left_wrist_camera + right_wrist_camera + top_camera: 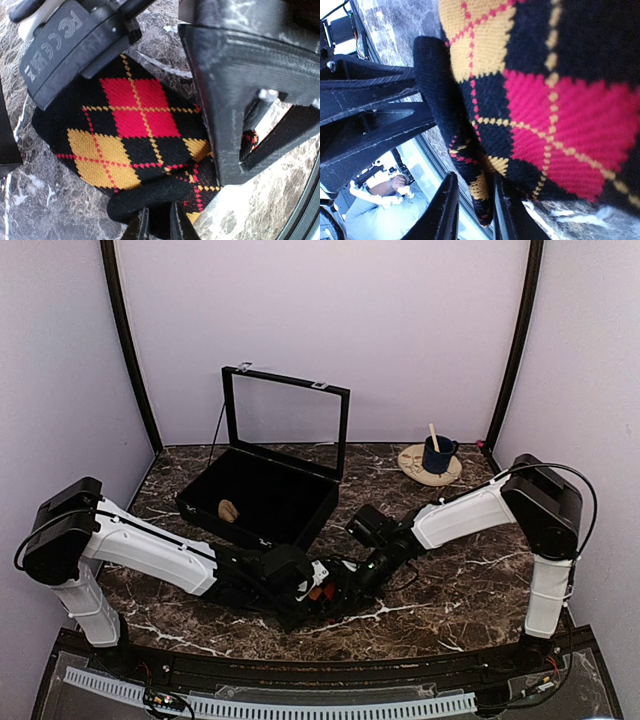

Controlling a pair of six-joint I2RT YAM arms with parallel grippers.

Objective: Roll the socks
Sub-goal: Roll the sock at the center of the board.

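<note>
The socks lie flat on the marble table, black with red and yellow argyle diamonds. In the top view only a red scrap of the socks shows between the two arms. My left gripper stands slightly open at the black cuff fold at the near edge. My right gripper straddles a corner fold of the socks; its jaws stand slightly apart, with a gap beside the fabric. From above, the left gripper and the right gripper meet tip to tip over the socks.
An open black box with a raised glass lid stands just behind the grippers, a tan lump inside it. A blue mug with a stick sits on a round plate at the back right. The table's near edge lies close below.
</note>
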